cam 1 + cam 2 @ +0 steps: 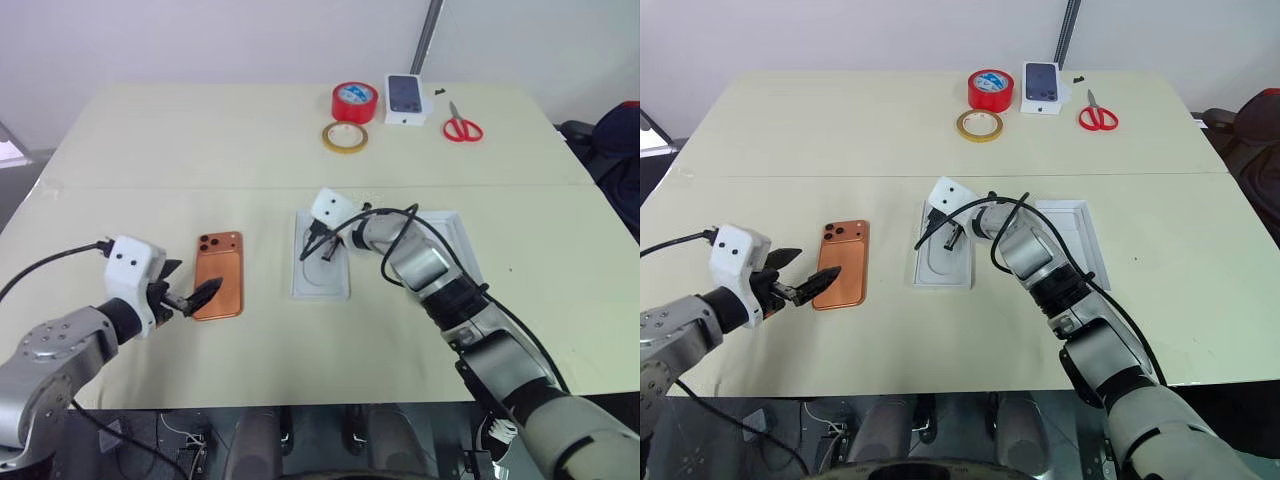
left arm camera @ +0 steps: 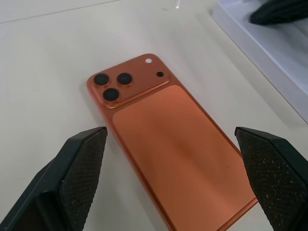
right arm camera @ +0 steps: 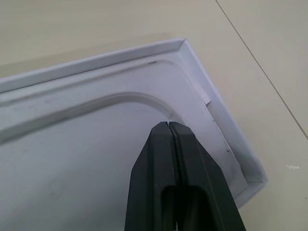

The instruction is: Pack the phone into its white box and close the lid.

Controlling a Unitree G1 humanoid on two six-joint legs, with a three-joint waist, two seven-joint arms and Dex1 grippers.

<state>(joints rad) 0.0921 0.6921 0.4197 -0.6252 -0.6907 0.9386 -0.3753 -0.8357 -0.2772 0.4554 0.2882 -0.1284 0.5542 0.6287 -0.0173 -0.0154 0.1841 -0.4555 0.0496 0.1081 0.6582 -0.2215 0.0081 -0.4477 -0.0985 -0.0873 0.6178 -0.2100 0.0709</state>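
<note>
Far table edge: red tape roll [image 1: 354,101], tan tape ring [image 1: 344,137], small phone box [image 1: 405,99], red scissors [image 1: 462,127].

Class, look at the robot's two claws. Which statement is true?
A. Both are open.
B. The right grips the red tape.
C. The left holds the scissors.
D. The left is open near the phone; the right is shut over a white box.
D: the left claw stands wide open by the phone, while the right claw has its fingers pressed together over the white box.

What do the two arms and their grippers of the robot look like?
Both arms are silver-grey metal with black joint sections. Each wrist carries a white boxy housing with small dark dots, and a black cable runs from it. The left gripper and the right gripper each have two black wedge-shaped fingers; the left fingers have finely textured pads.
</note>
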